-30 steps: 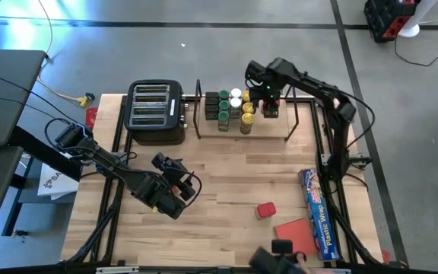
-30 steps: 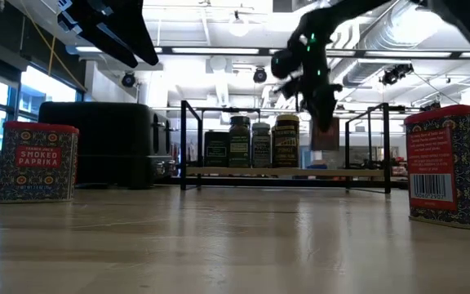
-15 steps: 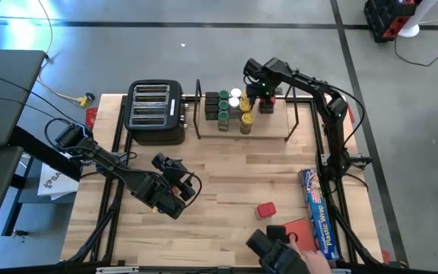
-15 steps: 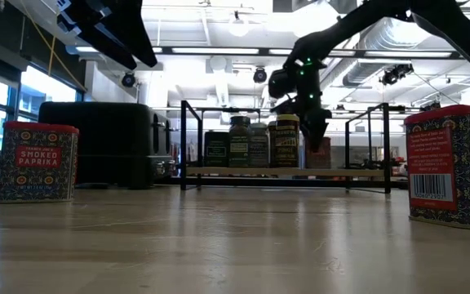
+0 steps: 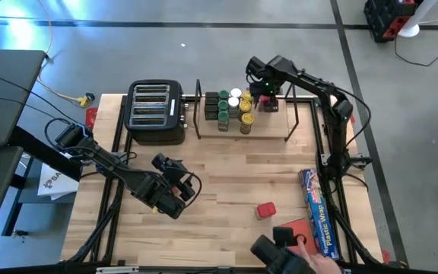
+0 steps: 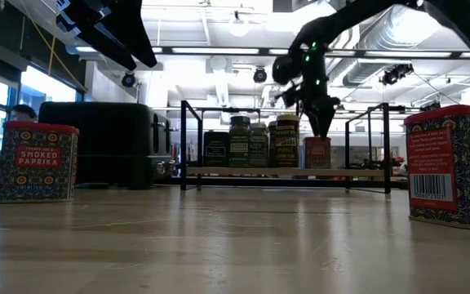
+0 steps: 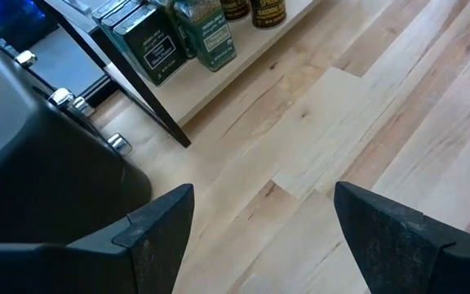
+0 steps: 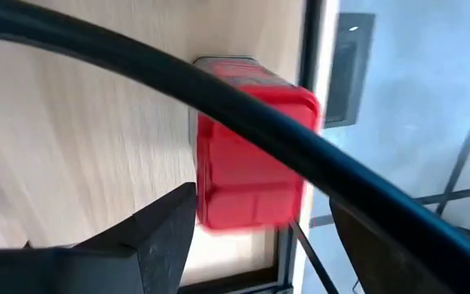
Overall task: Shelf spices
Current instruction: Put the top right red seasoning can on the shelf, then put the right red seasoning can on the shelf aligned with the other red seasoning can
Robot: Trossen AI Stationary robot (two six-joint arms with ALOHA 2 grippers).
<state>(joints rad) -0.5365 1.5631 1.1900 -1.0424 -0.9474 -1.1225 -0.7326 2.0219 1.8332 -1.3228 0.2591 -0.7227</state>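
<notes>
right claw (image 5: 267,93) over the far right part of the shelf (image 5: 284,134), jaws apart, nothing clamped; directly beneath it a red square tin (image 8: 247,147) standing on the shelf board, clear of both fingers, just beside the row of jars (image 5: 233,109) away from the toaster (image 5: 156,112); left claw (image 5: 175,186) hovering above bare surface (image 5: 226,183) well apart from the shelf, jaws apart, empty; two more red square tins still off the shelf, one (image 6: 36,162) labelled smoked paprika and one (image 6: 450,163) at the opposite edge of the low view, both well away from either claw; likely light, stiff metal with flat painted sides, probably a bit slick; best taken across two opposite flat faces near the top, squarely, to avoid twisting; patterned wrap, red lid, upright.
</notes>
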